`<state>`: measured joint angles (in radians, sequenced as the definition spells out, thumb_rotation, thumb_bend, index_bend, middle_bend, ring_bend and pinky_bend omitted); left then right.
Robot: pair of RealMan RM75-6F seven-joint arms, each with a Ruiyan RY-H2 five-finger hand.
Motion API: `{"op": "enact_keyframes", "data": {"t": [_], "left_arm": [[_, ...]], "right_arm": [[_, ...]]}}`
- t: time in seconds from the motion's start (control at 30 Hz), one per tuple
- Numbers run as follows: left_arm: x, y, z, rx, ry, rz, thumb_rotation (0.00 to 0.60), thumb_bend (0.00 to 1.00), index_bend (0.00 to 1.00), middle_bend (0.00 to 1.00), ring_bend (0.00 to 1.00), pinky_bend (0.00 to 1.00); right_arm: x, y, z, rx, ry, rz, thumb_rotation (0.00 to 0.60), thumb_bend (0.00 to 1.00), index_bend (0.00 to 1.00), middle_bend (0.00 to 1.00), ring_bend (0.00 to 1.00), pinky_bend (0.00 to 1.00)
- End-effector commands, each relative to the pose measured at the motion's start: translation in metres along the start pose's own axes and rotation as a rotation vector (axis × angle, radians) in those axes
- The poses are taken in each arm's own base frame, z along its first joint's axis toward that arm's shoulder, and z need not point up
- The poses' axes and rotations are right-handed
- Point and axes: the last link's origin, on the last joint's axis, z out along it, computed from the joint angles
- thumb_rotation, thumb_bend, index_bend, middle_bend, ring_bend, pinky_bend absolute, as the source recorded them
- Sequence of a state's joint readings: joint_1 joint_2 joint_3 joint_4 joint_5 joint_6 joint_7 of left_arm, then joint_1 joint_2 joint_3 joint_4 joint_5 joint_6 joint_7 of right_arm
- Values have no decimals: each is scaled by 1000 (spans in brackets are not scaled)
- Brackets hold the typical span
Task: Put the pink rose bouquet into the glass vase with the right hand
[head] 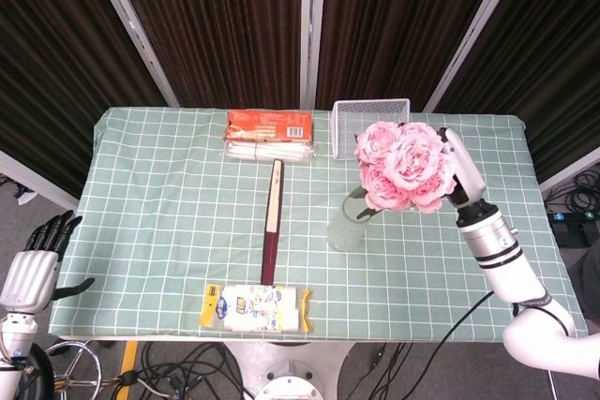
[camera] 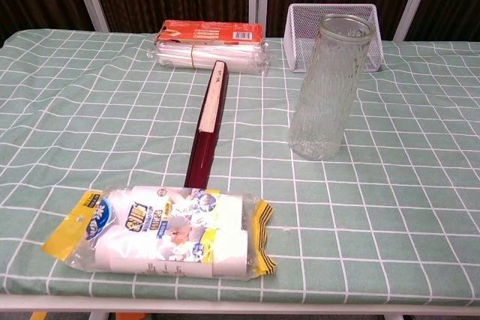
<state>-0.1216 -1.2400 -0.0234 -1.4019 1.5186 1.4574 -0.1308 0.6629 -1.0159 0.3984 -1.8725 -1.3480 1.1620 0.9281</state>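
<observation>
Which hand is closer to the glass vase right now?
Right. The right hand, holding the pink rose bouquet, is just beside the glass vase; the left hand hangs off the table's near left corner.

head view high overhead, chest view low, table [camera: 420, 185] shared

Bouquet [head: 401, 166]: cluster of full pink rose blooms, raised off the table in the head view, overlapping the vase's top from the right; dark stem end [head: 364, 214] just beside the rim. Outside the chest view. Vase [camera: 330, 85]: tall clear ribbed glass, upright, empty, mid-table on the checked cloth.
</observation>
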Motion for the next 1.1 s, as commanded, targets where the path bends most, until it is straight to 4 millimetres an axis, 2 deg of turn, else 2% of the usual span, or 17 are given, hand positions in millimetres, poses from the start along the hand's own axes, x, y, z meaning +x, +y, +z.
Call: {"op": "enact_keyframes", "data": {"t": [0.03,0.13,0.27,0.47,0.77,0.87,1.03,1.1], "left_arm": [[0,-1,0,1,1,0,600,0,67,0,0,117],[1,-2,-1,3,4,-3,600,0,67,0,0,117],[-1,-4,-1,11,-5,-6,600,0,66,0,0,117],[0,-4,-1,7,3,12,600,0,67,0,0,118],[1,-7,-3,16,2,9,600,0,66,0,0,117],[1,-8,-3,17,2,10,600,0,66,0,0,117],[0,-9,-3,21,0,8,600,0,67,0,0,117],[0,-10,-3,23,-1,8,600,0,66,0,0,118]], "right_arm": [[-5,2,1,-4,1,14,600,101,546,503,426,635],[-9,9,0,-24,-6,18,600,101,546,503,427,635],[-12,27,-2,-31,-15,-41,600,101,546,503,427,635],[-22,56,-3,-32,-39,-27,600,101,546,503,427,635],[-31,86,-6,-63,-80,33,600,79,540,487,413,613],[-31,92,-9,-72,-91,50,600,48,480,468,385,566],[-32,104,-13,-98,-113,61,600,1,237,413,286,425],[-31,108,-16,-109,-122,56,600,0,175,374,243,379]]}}
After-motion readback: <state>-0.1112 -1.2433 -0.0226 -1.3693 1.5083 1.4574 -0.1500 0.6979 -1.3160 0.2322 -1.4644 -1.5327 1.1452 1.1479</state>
